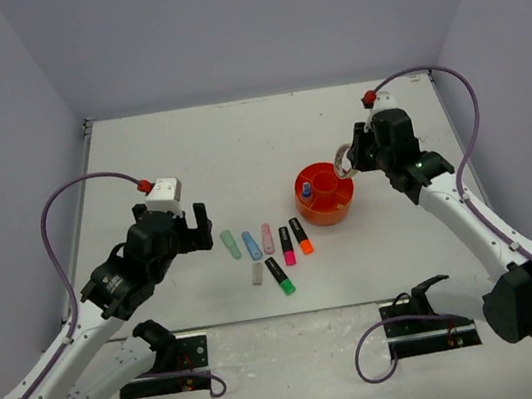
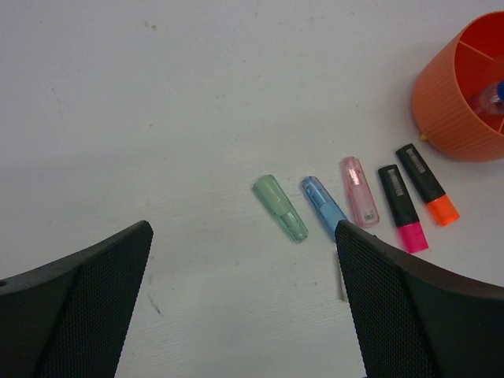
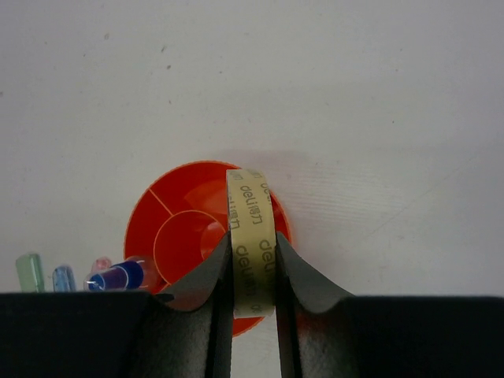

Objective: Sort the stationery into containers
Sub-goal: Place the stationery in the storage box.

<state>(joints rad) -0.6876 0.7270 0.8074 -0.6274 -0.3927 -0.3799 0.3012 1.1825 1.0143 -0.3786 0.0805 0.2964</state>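
Observation:
My right gripper point(image 1: 349, 159) is shut on the cream tape roll point(image 3: 250, 228), held on edge above the right side of the round orange organiser point(image 1: 343, 204); the organiser also shows in the right wrist view point(image 3: 177, 197). A small clear bottle with a blue cap point(image 1: 304, 191) stands in the organiser. Markers lie in a row left of it: green point(image 1: 230, 244), blue point(image 1: 251, 245), pink point(image 1: 267, 238), black with pink cap point(image 1: 286, 245), black with orange cap point(image 1: 300, 236); nearer me, in front of the row, lie the grey one and the black one with green cap point(image 1: 279, 275). My left gripper point(image 1: 194, 227) is open and empty, left of the green marker point(image 2: 280, 208).
The white table's side edges meet grey walls. The arm bases and their cables point(image 1: 407, 324) sit at the near edge.

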